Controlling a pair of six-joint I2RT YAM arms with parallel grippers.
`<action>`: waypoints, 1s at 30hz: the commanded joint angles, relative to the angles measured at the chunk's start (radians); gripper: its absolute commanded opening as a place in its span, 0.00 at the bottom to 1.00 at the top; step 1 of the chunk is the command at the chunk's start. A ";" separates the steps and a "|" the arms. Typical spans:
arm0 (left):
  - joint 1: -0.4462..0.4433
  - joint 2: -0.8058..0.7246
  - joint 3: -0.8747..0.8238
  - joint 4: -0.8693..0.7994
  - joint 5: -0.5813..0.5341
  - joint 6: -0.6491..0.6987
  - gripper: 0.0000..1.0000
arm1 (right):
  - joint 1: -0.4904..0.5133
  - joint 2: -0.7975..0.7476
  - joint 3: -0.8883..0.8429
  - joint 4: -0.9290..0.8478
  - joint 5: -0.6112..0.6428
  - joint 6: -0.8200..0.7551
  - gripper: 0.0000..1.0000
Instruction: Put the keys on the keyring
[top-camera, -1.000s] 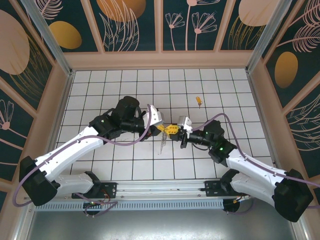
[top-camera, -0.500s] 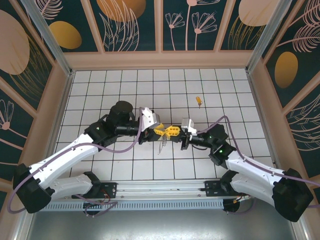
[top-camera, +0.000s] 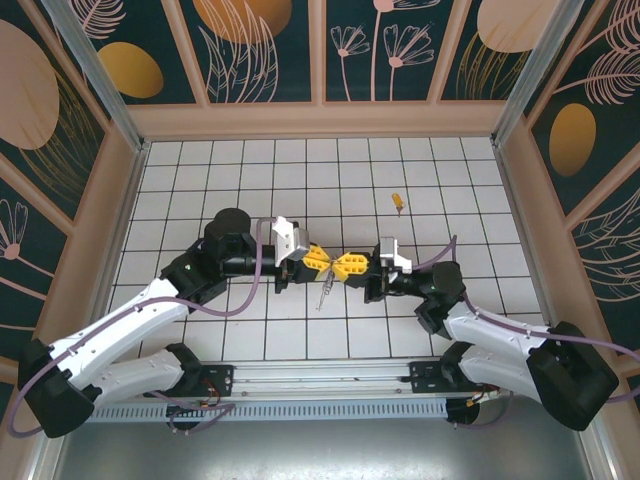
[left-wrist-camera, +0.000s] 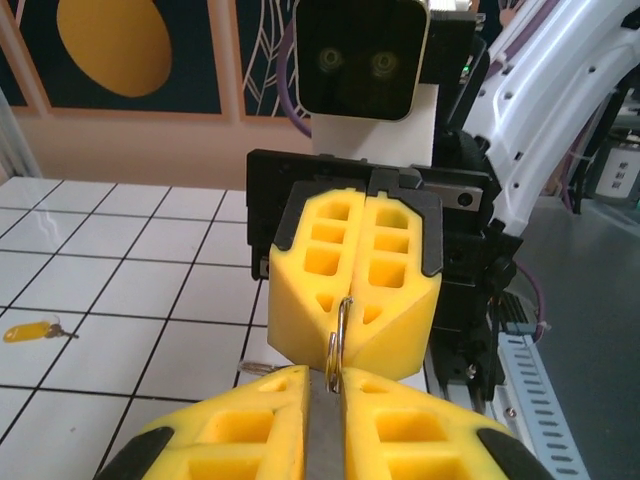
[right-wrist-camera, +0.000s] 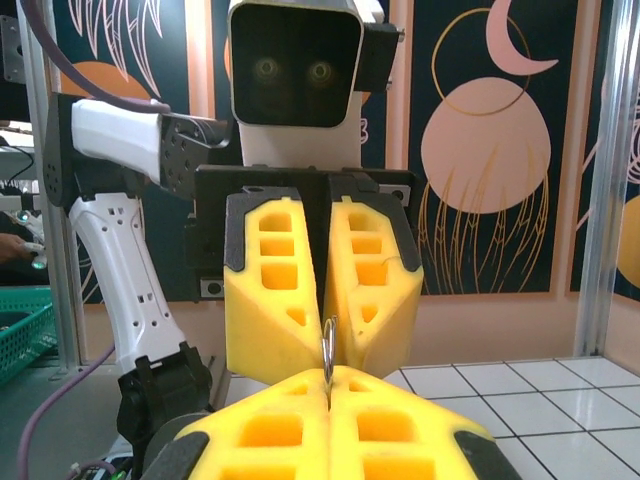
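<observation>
The keyring (left-wrist-camera: 337, 340) is a thin metal ring held in the air between the two grippers, above the tiled floor. My right gripper (right-wrist-camera: 327, 378) is shut on its near edge. My left gripper (left-wrist-camera: 326, 385) faces it tip to tip, its jaws a narrow slit apart with the ring's other edge (right-wrist-camera: 328, 335) inside the slit. In the top view the left gripper (top-camera: 320, 262) and right gripper (top-camera: 349, 265) meet at mid-floor. A key (top-camera: 397, 202) with an orange-yellow head lies on the tiles behind them, and the same key (left-wrist-camera: 30, 331) appears at the left of the left wrist view.
A thin grey metal piece (top-camera: 324, 290) sits just below the meeting grippers; whether it hangs from the ring or lies on the floor I cannot tell. Patterned walls (top-camera: 320, 120) enclose the tiled floor. A rail (top-camera: 330, 375) runs along the near edge.
The left arm has swung its wrist left, so its gripper now faces the right one head-on. The left jaws opened a little, then narrowed. The right gripper shifted slightly right, still shut.
</observation>
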 joint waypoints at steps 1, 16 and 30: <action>-0.001 -0.002 -0.035 0.125 0.049 -0.052 0.15 | -0.005 0.007 -0.002 0.120 -0.022 0.034 0.00; -0.002 0.042 -0.034 0.191 0.074 -0.076 0.15 | -0.006 0.043 0.013 0.121 -0.021 0.034 0.00; -0.002 0.084 0.057 0.039 0.037 0.024 0.18 | -0.008 0.028 0.020 0.066 -0.041 0.011 0.00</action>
